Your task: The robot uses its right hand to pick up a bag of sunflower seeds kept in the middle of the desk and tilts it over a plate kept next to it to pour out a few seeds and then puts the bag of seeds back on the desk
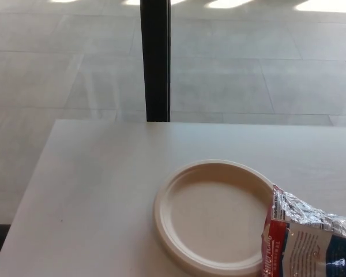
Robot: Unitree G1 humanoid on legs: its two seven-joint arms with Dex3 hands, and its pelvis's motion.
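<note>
A round cream paper plate (179,231) lies on the white desk (92,190), near the front, with nothing visible in it. The bag of sunflower seeds (308,236), crinkled silver foil with red, white and blue print, shows at the bottom right. Its open top edge overlaps the plate's right rim. The bag's lower part is cut off by the picture edge. Neither of my hands shows, so I cannot see whether anything holds the bag.
A black vertical post (155,57) rises behind the desk's far edge. Grey tiled floor (248,69) lies beyond the desk. The desk's left edge runs diagonally down toward the bottom left corner.
</note>
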